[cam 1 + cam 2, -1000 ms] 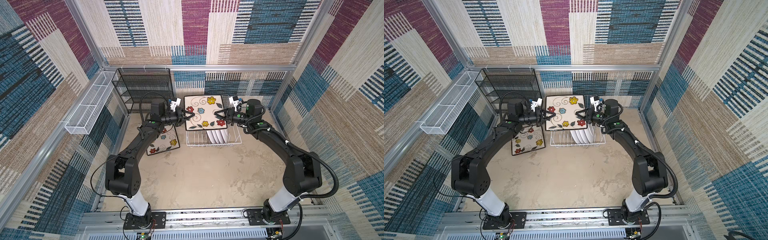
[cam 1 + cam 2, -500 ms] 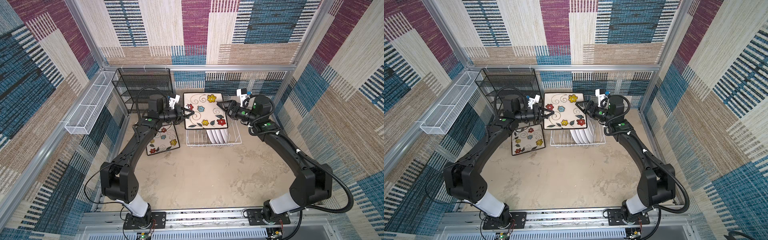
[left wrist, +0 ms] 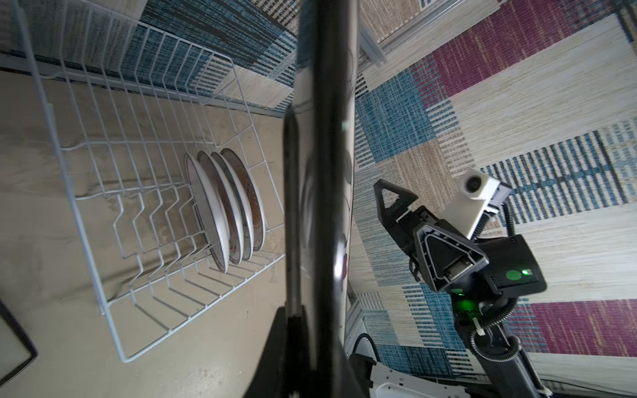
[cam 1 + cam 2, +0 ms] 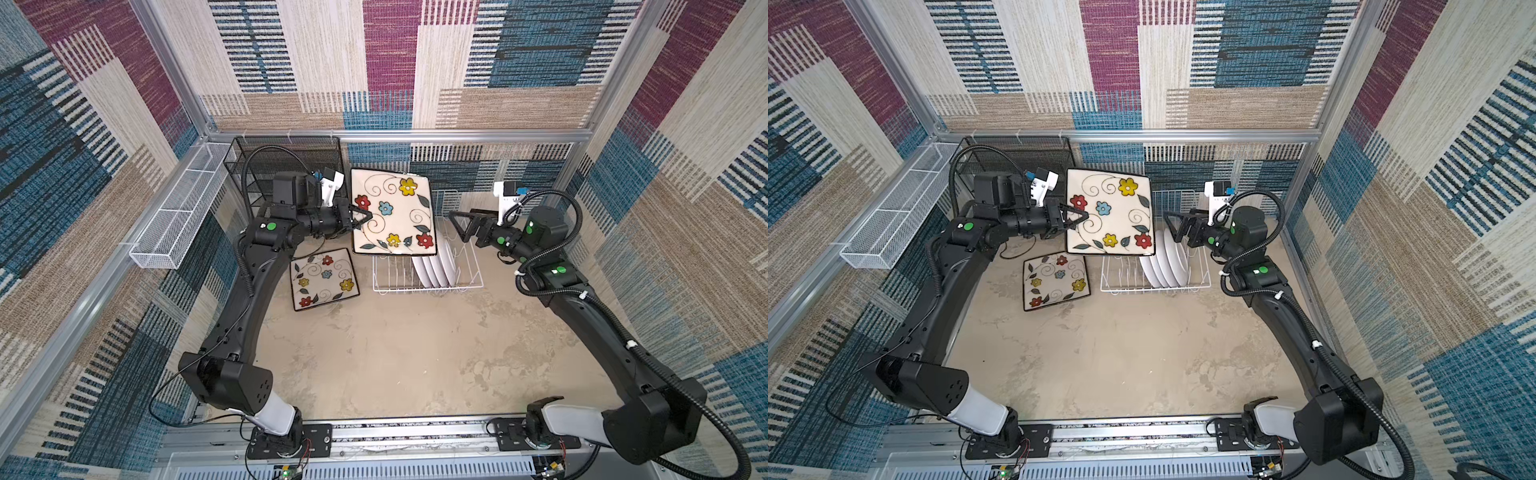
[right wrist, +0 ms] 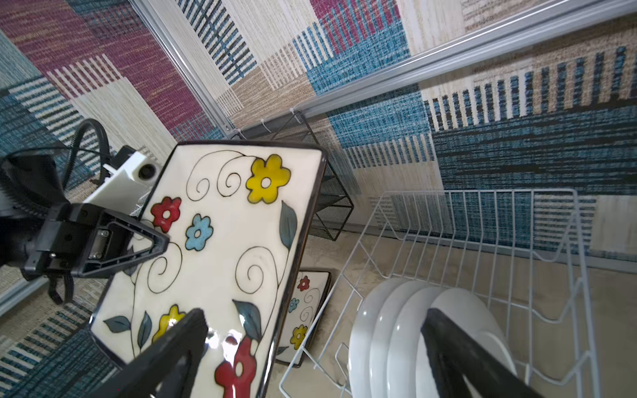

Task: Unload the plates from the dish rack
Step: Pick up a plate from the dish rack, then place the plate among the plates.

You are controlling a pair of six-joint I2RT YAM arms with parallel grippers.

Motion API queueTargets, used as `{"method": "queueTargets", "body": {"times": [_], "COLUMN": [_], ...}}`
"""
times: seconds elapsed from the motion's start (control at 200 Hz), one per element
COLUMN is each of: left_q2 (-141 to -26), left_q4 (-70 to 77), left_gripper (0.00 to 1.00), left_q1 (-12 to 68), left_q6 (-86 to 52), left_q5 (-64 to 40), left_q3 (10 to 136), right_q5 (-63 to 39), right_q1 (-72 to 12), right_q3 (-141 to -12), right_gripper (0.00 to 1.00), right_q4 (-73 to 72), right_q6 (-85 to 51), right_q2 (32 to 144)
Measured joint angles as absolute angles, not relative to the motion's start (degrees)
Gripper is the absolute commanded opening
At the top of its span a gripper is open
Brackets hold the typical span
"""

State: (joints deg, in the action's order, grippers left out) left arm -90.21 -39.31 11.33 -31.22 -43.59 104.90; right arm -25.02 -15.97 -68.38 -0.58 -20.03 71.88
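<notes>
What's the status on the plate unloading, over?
Left end effector shut on raised square plate. Right end effector open, clear. Round plates in dish rack. Nothing blocking.

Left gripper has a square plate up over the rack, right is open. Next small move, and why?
Probably swing the left gripper over and down to the square plate lying flat beside the dish rack, and lay the held plate on it. The grip is on one edge only, the right gripper stands open, clear of it, and round plates wait in the rack.
</notes>
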Motion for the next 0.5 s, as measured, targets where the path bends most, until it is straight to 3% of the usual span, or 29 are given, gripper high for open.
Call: {"method": "queueTargets", "body": {"times": [0.501], "left_q2": [-86.17], "left_q4": [-55.20], "left_gripper": [0.00], "left_q1": [2.63], "left_q6": [-21.91], "left_q5": [-33.36], "left_q3": [106.59], "right_q5": [-17.39], "right_q1": [-27.38], "right_q3": [-65.25], "right_gripper": [1.00], "right_q4": [-0.36], "right_q6": [2.22], "right_q2": [71.00]}}
